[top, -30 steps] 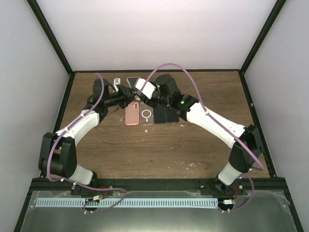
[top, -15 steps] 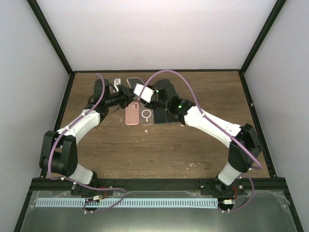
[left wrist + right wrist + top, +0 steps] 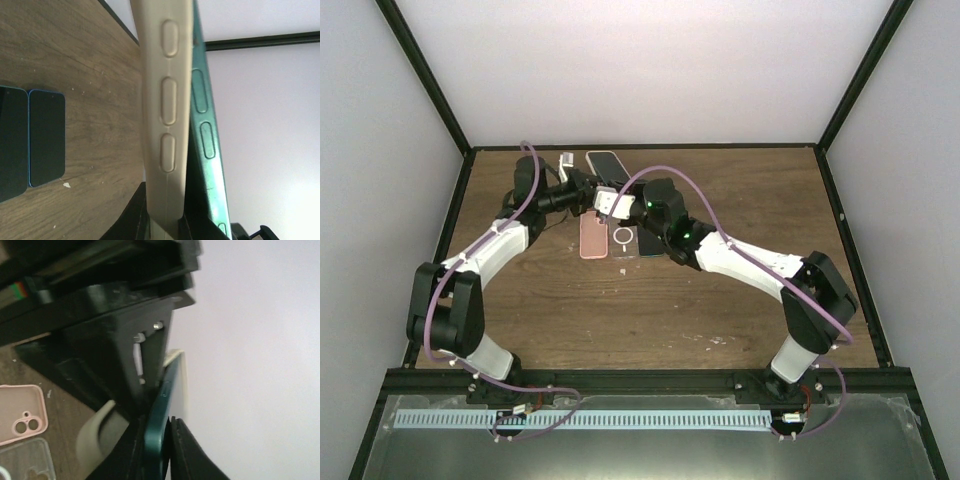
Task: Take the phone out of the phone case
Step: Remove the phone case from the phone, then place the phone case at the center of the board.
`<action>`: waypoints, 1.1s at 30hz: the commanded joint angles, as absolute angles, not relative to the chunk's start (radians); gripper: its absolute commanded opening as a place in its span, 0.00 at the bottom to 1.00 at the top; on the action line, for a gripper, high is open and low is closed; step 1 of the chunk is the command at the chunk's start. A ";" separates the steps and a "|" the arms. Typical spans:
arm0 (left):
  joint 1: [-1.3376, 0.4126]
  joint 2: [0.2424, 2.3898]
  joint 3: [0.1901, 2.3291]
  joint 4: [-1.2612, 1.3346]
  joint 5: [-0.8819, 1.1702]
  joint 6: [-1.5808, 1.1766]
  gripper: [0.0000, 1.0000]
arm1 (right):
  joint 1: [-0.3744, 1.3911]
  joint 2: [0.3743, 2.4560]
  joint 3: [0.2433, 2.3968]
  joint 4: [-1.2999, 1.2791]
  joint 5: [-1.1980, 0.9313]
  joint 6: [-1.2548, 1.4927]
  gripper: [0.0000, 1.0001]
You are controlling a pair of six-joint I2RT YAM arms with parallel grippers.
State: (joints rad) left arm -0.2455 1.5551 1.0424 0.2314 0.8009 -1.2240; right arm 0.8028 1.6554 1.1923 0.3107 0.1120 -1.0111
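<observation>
phone [image 3: 206, 135] partly out of beige case [image 3: 167, 100], both held up over far side of table [image 3: 85, 60] | left gripper [image 3: 165, 227] clamped tight on case | right gripper [image 3: 159, 452] pinched on phone's teal edge | my read: case soft, stretchy; phone stiff, slick, breakable if dropped; I'd grip the bare side rim

light: bright, even, diffuse | shadows: faint | top view: sharp | right wrist: phone [image 3: 156, 436] edge soft, possibly motion blur

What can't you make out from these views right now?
- Left wrist: where the left end effector grips the case, cut off by the bottom edge.
- Right wrist: how much of the phone is free; the left end effector blocks it.
- Top: both grips, too small to see.
</observation>
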 commanded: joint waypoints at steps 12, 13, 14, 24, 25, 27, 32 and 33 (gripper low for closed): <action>-0.202 1.497 1.075 -0.093 0.786 -0.884 0.00 | 0.759 1.468 1.377 0.127 0.094 -0.772 0.01; -0.202 1.498 1.082 -0.113 0.769 -0.868 0.00 | 0.759 1.454 1.375 0.121 0.088 -0.760 0.01; -0.202 1.500 1.088 -0.128 0.756 -0.854 0.00 | 0.760 1.442 1.371 0.117 0.081 -0.753 0.01; -0.122 1.486 1.143 -0.282 0.773 -0.407 0.00 | 0.743 1.342 1.309 0.057 0.135 -0.710 0.01; -0.099 1.480 1.140 -0.303 0.786 -0.363 0.00 | 0.734 1.331 1.291 0.054 0.144 -0.709 0.01; -0.050 1.473 1.134 -0.358 0.837 -0.259 0.00 | 0.710 1.309 1.253 0.046 0.154 -0.704 0.01; 0.068 1.533 1.173 -0.638 0.890 0.005 0.00 | 0.637 1.262 1.154 0.029 0.177 -0.703 0.01; 0.089 1.560 1.200 -0.698 0.889 0.045 0.00 | 0.620 1.254 1.124 0.029 0.178 -0.706 0.01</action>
State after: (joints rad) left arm 0.0193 1.5043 1.1263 -0.4355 0.8219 -0.2379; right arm 0.6731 1.3071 1.1755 0.0177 0.1371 -0.7166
